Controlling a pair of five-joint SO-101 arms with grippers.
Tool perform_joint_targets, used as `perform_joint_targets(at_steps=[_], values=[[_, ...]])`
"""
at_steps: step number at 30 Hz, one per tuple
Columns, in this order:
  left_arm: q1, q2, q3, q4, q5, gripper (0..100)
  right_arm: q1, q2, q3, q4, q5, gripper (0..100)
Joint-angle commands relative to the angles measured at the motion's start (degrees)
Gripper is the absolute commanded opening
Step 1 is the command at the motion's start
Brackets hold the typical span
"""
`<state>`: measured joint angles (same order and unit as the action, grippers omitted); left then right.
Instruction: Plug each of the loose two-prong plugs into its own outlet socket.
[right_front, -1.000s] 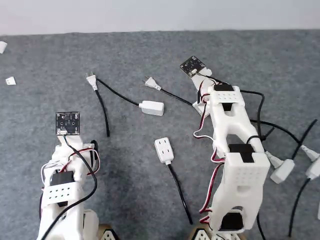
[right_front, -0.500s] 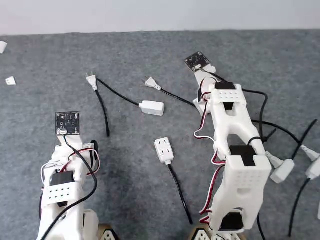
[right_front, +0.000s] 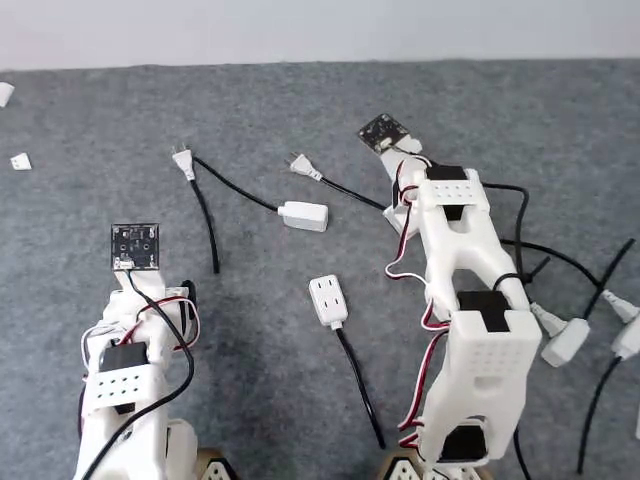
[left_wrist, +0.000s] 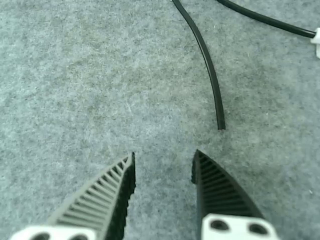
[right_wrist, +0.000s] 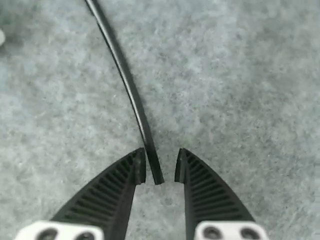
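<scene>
A white two-prong plug (right_front: 182, 160) lies at the back left, and a second plug (right_front: 301, 165) lies near the middle. A white outlet socket (right_front: 303, 215) sits between the arms, another socket (right_front: 328, 300) nearer the front. My left gripper (left_wrist: 162, 160) is open over bare carpet, a cut black cable end (left_wrist: 220, 127) just beyond its fingers. My right gripper (right_wrist: 160, 160) is narrowly open, its fingertips on either side of a black cable's end (right_wrist: 155, 175) without touching it. The right arm (right_front: 445, 215) stretches toward the back, the left arm (right_front: 130, 340) stays at the front left.
More white plugs and sockets (right_front: 565, 340) with black cables lie at the right edge of the grey carpet (right_front: 260, 110). Two small white bits (right_front: 21, 161) sit at the far left. A black cable (right_front: 207, 225) runs forward from the left plug.
The right arm's wrist swung a little to the right, then came back left to about where it was. The left arm has not moved.
</scene>
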<state>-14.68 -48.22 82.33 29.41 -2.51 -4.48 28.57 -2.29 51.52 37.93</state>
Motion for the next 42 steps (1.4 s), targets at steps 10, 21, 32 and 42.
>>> perform_joint_targets(at_steps=[10, 21, 32, 42], values=[[-0.44, -0.70, -2.15, -1.41, -0.53, 18, 0.13, 0.48, -2.11, 0.31, 2.81, 4.7], [-0.44, -0.70, -1.98, -2.90, -0.53, 18, 0.04, -2.77, -2.37, 4.18, 2.11, 0.9], [-0.44, -0.70, -1.98, -2.90, -0.53, 18, 0.04, -27.12, -2.02, 24.22, -7.65, 0.9], [-2.37, -0.70, -1.98, -2.64, -0.35, 17, -0.75, -54.64, -2.29, 44.44, -7.47, 0.8]])
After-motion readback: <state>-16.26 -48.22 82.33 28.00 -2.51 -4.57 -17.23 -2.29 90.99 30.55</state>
